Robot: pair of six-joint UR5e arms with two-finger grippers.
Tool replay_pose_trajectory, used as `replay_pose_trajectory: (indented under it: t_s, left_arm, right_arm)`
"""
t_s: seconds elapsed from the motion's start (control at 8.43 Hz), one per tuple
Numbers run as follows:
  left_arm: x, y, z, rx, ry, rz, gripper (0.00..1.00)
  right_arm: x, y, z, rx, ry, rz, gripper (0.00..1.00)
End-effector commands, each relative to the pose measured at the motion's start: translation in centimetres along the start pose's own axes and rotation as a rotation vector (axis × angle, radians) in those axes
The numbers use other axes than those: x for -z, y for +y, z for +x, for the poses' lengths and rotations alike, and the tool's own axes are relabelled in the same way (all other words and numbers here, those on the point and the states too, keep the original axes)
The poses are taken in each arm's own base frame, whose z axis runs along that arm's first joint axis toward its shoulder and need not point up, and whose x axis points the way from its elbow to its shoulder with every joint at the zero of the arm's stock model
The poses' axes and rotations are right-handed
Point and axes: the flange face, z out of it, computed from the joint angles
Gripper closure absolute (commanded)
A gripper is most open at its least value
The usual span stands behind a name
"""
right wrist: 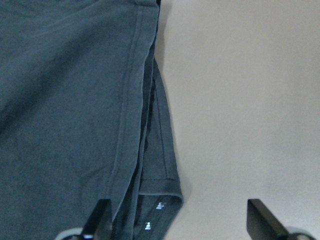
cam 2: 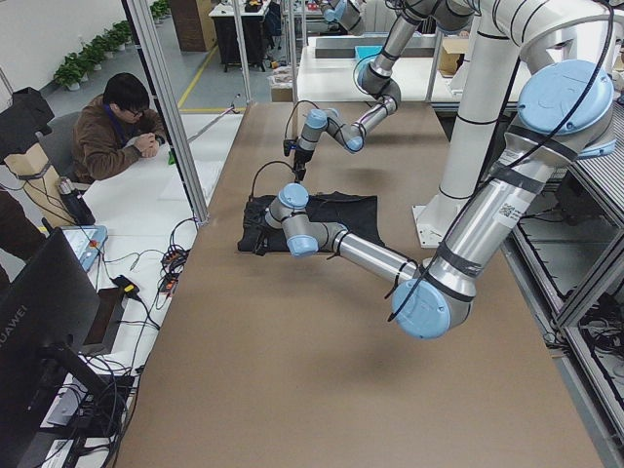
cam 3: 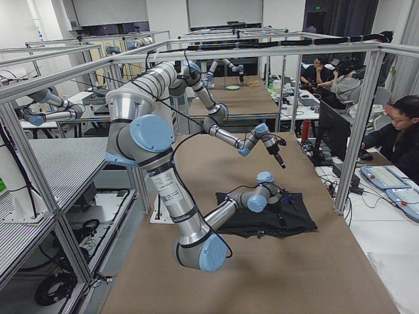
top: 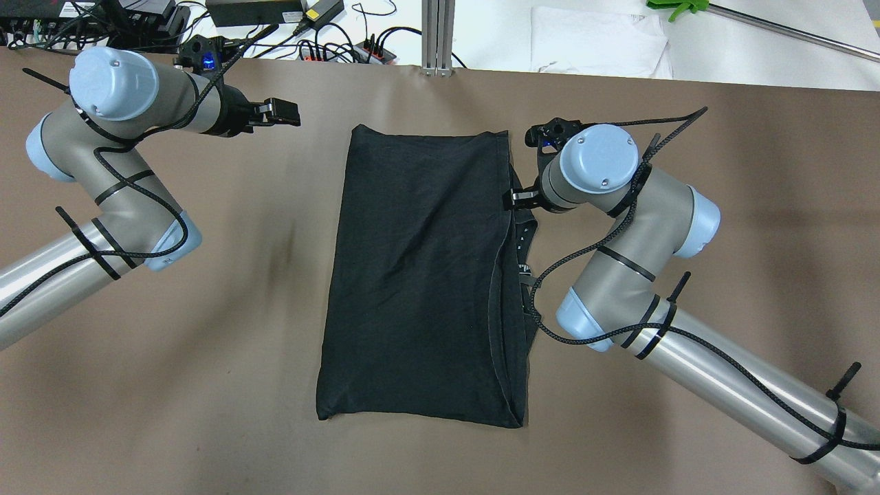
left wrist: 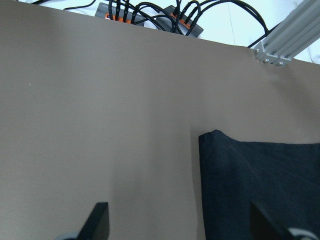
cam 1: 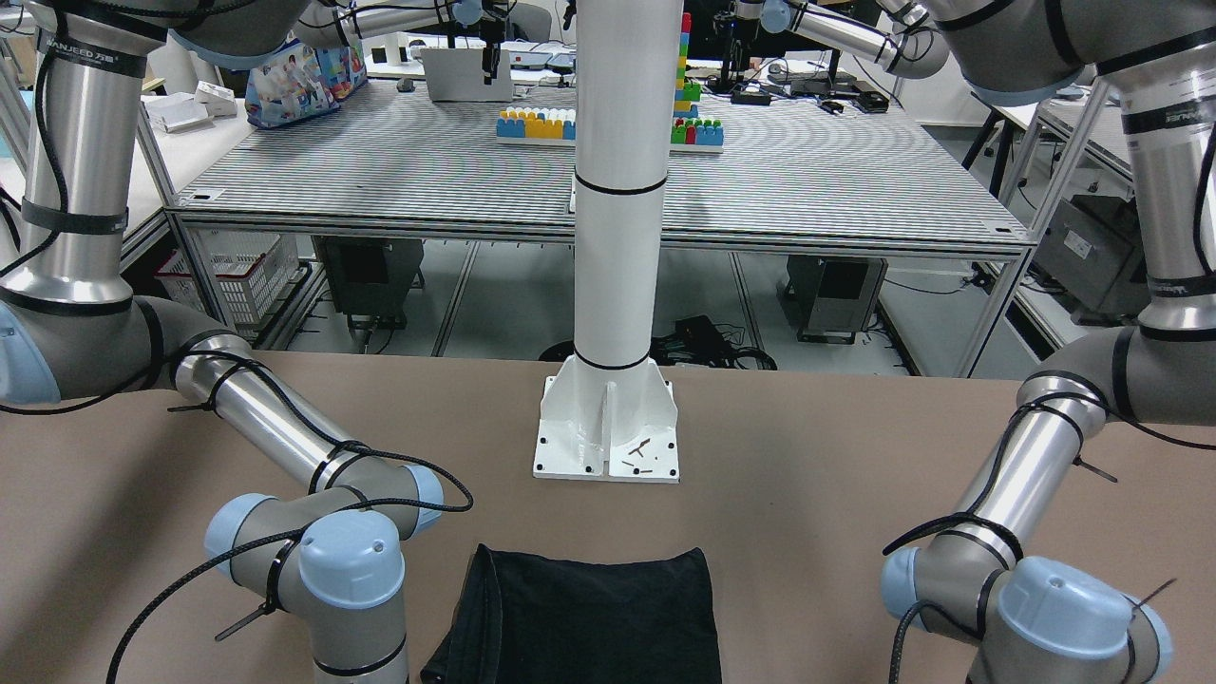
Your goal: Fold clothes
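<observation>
The left hand (top: 283, 114) hangs wide open and empty over the brown surface (top: 206, 385), near the far left corner of the black garment (top: 419, 275); the right hand (top: 517, 199), fingers likewise spread and gripping nothing, hovers at its hemmed right edge. The black garment lies flat on the surface between the two arms, folded into a long rectangle.

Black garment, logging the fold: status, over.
Left gripper open, empty, off the cloth. Right gripper open at black garment right edge. Garment folded, flat. Nothing obstructing.
</observation>
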Motion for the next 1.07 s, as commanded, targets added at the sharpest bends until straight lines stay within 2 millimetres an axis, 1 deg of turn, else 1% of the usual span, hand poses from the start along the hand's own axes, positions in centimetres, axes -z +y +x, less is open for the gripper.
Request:
replay_pose_trajectory:
  t_s: [0.0,0.12,0.24,0.36,0.47,0.59,0.71,0.83,0.95]
  left_arm:
    - [0.1,0.0,-0.2,0.002,-0.002,0.001,0.00]
    - [0.1,0.0,-0.2,0.002,-0.001,-0.001,0.00]
    - [0.1,0.0,-0.4,0.003,-0.002,-0.001,0.00]
    - [0.1,0.1,-0.6,0.002,-0.004,-0.004,0.00]
    - [0.1,0.0,-0.7,0.003,-0.006,-0.003,0.00]
    - [0.2,0.1,-0.8,0.003,-0.005,-0.006,0.00]
    - [0.2,0.1,-0.8,0.003,-0.005,-0.006,0.00]
    - [0.2,0.1,-0.7,0.003,-0.004,-0.005,0.00]
    - [0.2,0.1,-0.7,0.003,-0.004,-0.005,0.00]
  right_arm:
    - [1.2,2.1,-6.4,-0.092,-0.100,0.003,0.05]
    - [1.3,2.5,-8.5,-0.113,-0.174,0.024,0.05]
    - [0.1,3.5,-9.9,-0.134,-0.238,0.035,0.05]
    - [-1.4,3.8,-10.5,-0.143,-0.246,0.028,0.06]
    - [-2.2,4.5,-10.9,-0.135,-0.276,0.034,0.05]
    - [-2.9,5.3,-10.6,-0.147,-0.291,0.032,0.05]
    - [-3.1,5.6,-10.8,-0.155,-0.293,0.019,0.05]
    - [-3.7,6.3,-9.7,-0.157,-0.279,0.006,0.05]
    - [-5.3,8.2,-6.7,-0.161,-0.247,-0.014,0.05]
